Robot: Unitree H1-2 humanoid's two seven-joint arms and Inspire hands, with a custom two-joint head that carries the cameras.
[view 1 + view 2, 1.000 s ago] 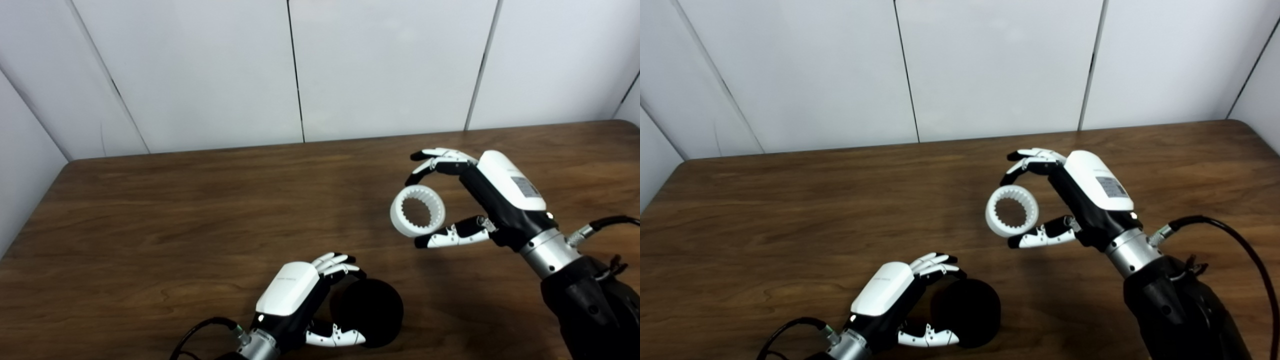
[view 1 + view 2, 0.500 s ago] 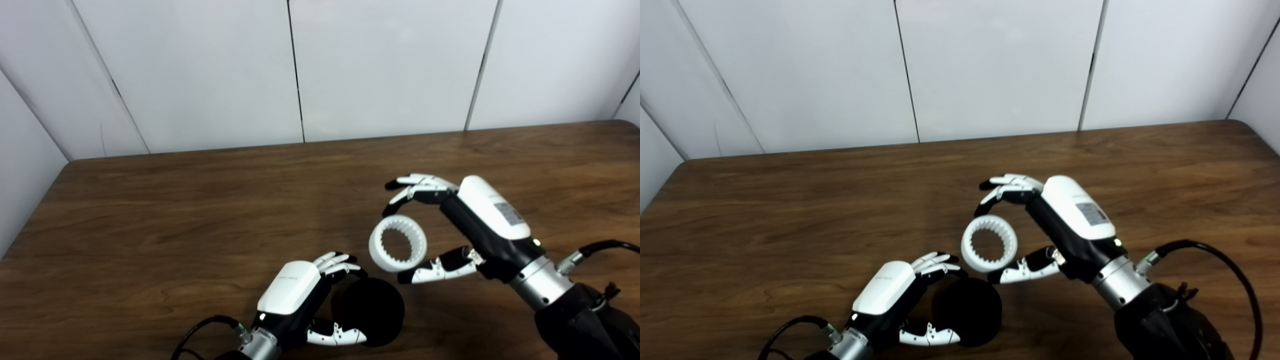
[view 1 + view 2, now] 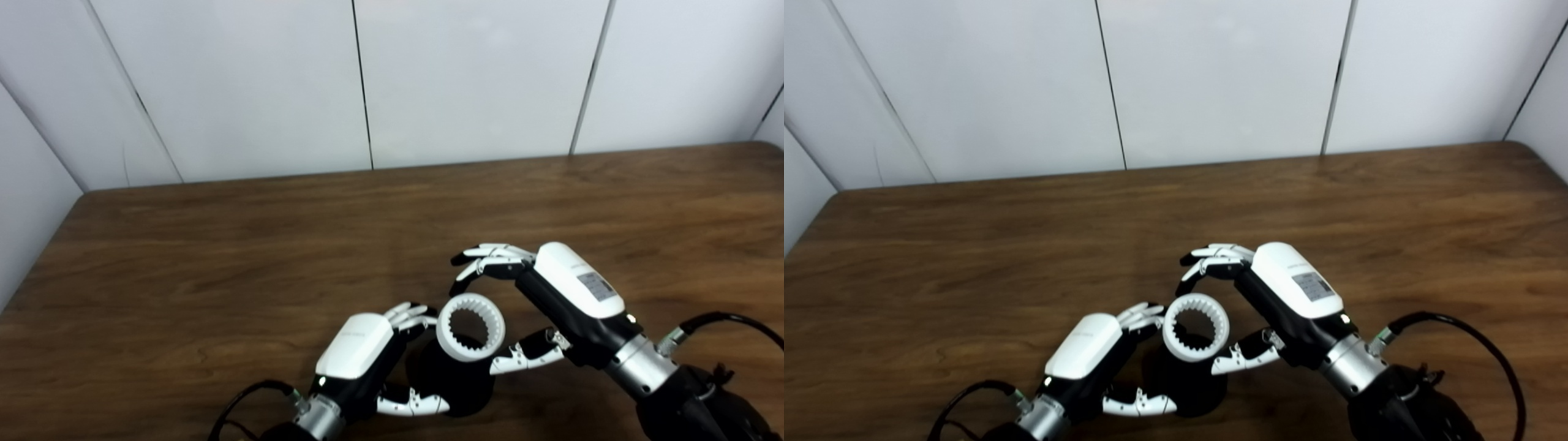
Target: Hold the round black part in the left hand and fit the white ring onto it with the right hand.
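A: Where is everything?

B: The left hand (image 3: 361, 352) grips the round black part (image 3: 450, 383) low on the wooden table (image 3: 184, 263), fingers curled over its far edge and thumb under its near side. The right hand (image 3: 551, 294) carries the white toothed ring (image 3: 470, 326), pinched between its thumb below and its fingers (image 3: 1213, 254) arched above. The ring hangs at the black part's upper edge, overlapping it in both views. I cannot tell whether they touch.

A: What could go wrong from here?

B: My guess is misalignment. The ring looks tilted, its opening facing up toward the cameras, and it sits off the black part's centre, toward the far rim. Pressed down like that, it could catch on the edge and cock sideways instead of seating. The inner teeth may also need to mesh with something on the black part, but that surface is too dark to read.

A: Anything else?

B: The left fingers lie just beside the ring, right where it must come down. They could block it, or a bump could twist the ring out of that light pinch.

A: And the count?

B: One white ring, one black part, two hands, one table. A black cable (image 3: 1458, 331) trails from the right wrist.
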